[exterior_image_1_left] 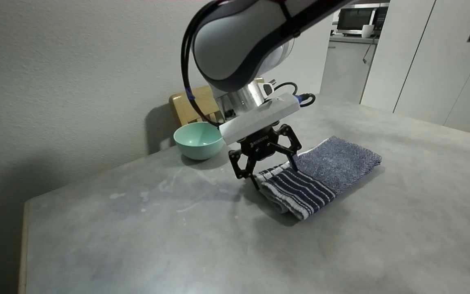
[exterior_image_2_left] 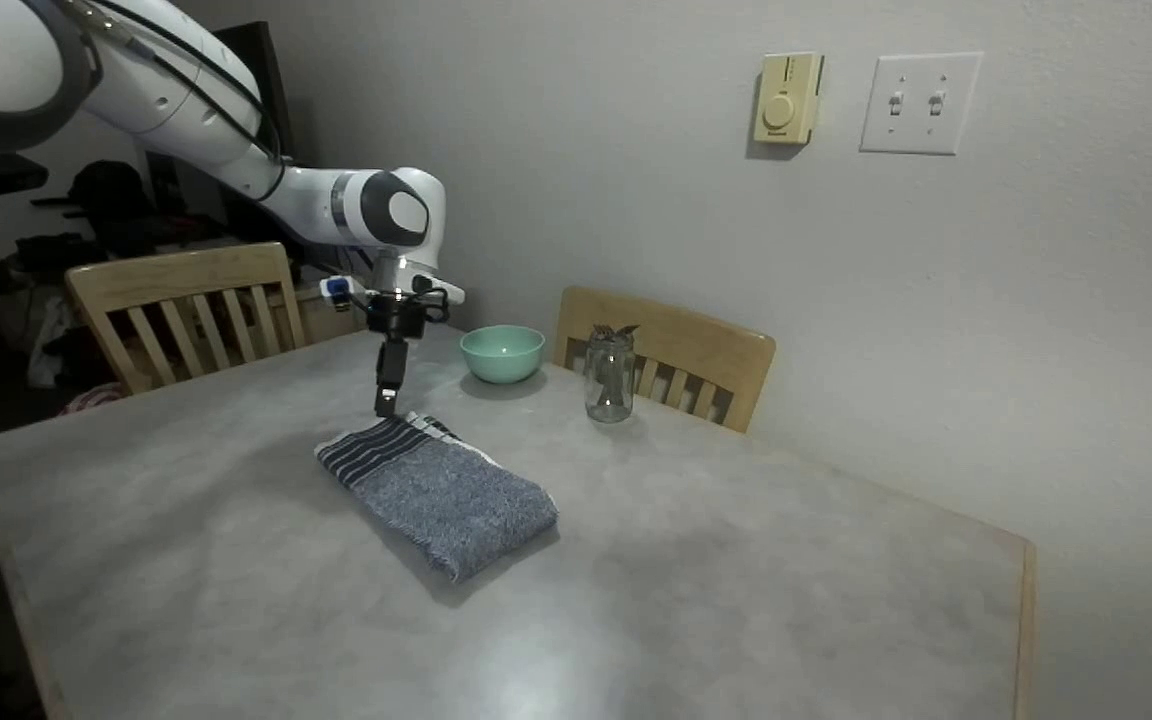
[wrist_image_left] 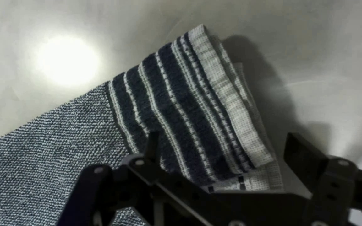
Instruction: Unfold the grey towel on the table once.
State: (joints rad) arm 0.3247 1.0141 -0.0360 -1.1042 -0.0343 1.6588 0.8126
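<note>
Terry towel (exterior_image_2_left: 446,495), blue-grey, folded flat on mottled grey tabletop (exterior_image_2_left: 786,580); Robotiq gripper (exterior_image_1_left: 276,177) at its striped end.
Jaws wide, holding nothing, straddling the pale flat-weave hem (wrist_image_left: 227,92): one finger (wrist_image_left: 152,147) over the navy-and-white stripe band (wrist_image_left: 178,106), the other just beyond the edge; contact uncertain. Long axis runs away from the gripper, roughly along the jaws' line, somewhat skewed; closing would probably pinch hem, perhaps several layers. Body oblong, nubby looped pile. Also: glossy round teal bowl (exterior_image_1_left: 199,143); clear glass jar (exterior_image_2_left: 609,385), contents indistinct.

In the wrist view, the claw (wrist_image_left: 223,147) partly hides the towel (wrist_image_left: 168,110).
</note>
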